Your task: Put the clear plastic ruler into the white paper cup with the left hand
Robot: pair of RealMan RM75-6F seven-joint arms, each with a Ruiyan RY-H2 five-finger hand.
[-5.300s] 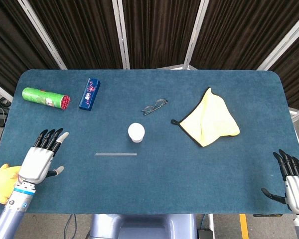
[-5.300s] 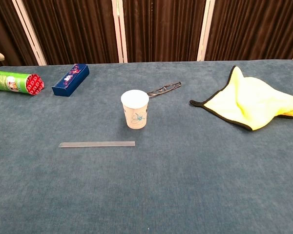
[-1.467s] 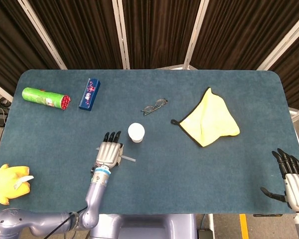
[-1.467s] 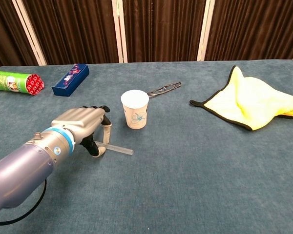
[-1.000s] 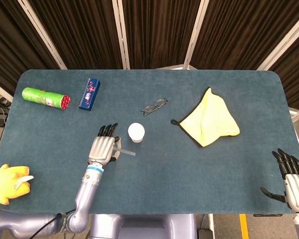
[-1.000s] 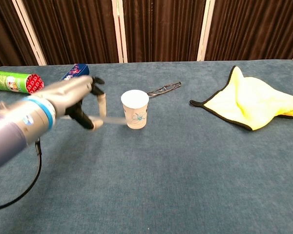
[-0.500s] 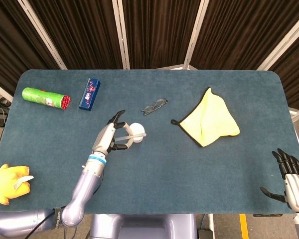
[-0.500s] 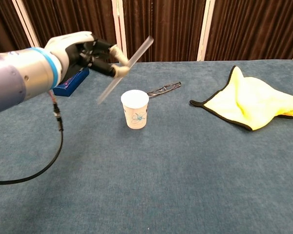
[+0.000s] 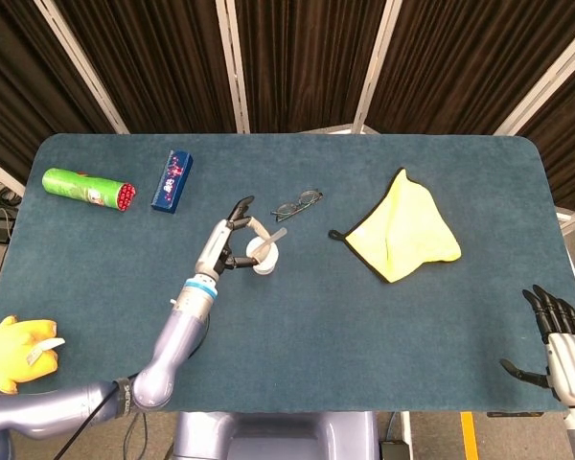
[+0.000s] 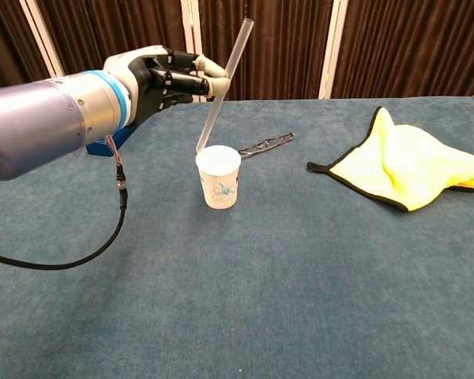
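Observation:
My left hand [image 10: 167, 81] [image 9: 232, 240] pinches the clear plastic ruler [image 10: 223, 84] between thumb and fingers, high over the table. The ruler stands steeply tilted, its lower end just above the rim of the white paper cup [image 10: 218, 176] [image 9: 263, 259], at the cup's far left side. The cup stands upright near the table's middle. In the head view the ruler [image 9: 271, 240] shows as a short pale strip over the cup. My right hand [image 9: 559, 349] rests at the table's near right edge with fingers spread, holding nothing.
Black-framed glasses [image 10: 262, 144] lie just behind the cup. A yellow cloth [image 10: 411, 166] lies to the right. A blue box [image 9: 172, 179] and a green tube [image 9: 87, 188] lie at the far left. A yellow soft toy [image 9: 10, 351] sits off the near left edge.
My left hand picked the ruler off the table, raised it, and swung it from flat to nearly upright. Its lower end has come over the cup's rim. The right hand has stayed put.

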